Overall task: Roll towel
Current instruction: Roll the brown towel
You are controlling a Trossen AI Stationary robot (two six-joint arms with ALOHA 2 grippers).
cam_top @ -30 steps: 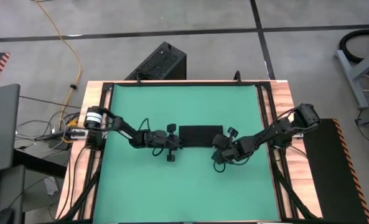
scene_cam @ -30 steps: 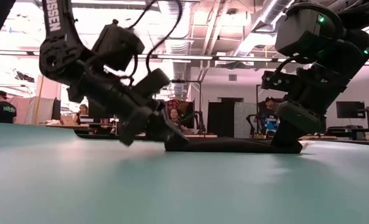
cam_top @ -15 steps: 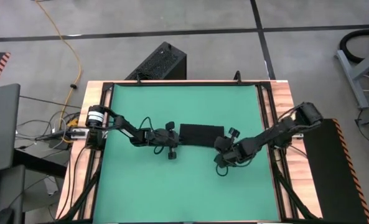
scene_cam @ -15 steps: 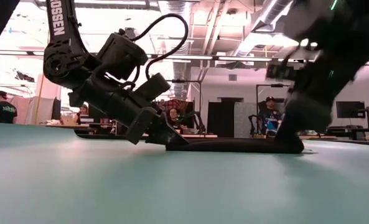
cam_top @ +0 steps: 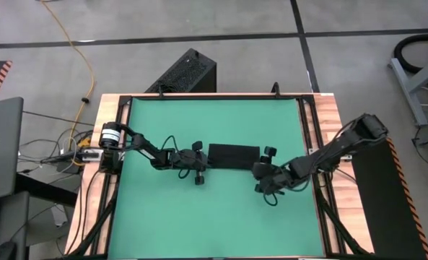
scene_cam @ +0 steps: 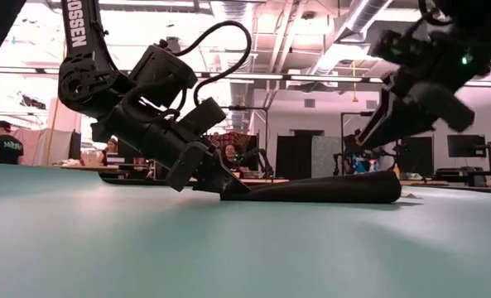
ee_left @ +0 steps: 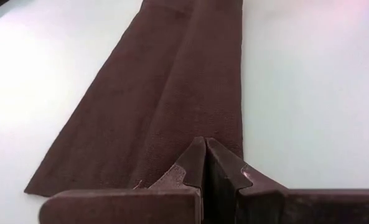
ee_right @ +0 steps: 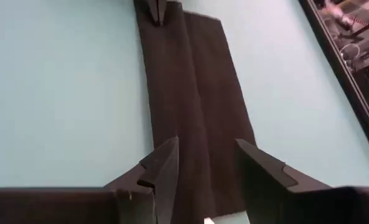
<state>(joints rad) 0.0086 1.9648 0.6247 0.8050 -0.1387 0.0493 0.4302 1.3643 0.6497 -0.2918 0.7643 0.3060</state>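
The black towel point(cam_top: 234, 154) lies at the table's middle as a narrow strip folded along its length, left to right. Its right end point(scene_cam: 382, 186) is thick and rounded, and it thins toward the left. My left gripper point(cam_top: 203, 162) is shut at the towel's left end, low on the table; it also shows in the low view point(scene_cam: 228, 187) and in its wrist view point(ee_left: 206, 144). My right gripper point(ee_right: 206, 149) is open and empty. It hangs above and just right of the towel's right end, as the low view point(scene_cam: 371, 139) and the high view point(cam_top: 260, 168) show. My left gripper has the towel's left end edge point(ee_left: 190, 138) between its two shut fingertips. The fingers slant down from the table's left side and lie along the strip. That end sits at table height and the rest of the towel lies on the table. One layer or several, I cannot tell.
A hard black ribbed box point(cam_top: 185, 72) stands on the floor beyond the table's far edge. The green mat point(cam_top: 214, 217) is bare in front of and behind the towel. People show in the room behind the table point(scene_cam: 5, 145).
My right gripper has come up off the towel's right end and stays just above it. The towel has stayed in place, and its right end now shows free as a thick rounded end.
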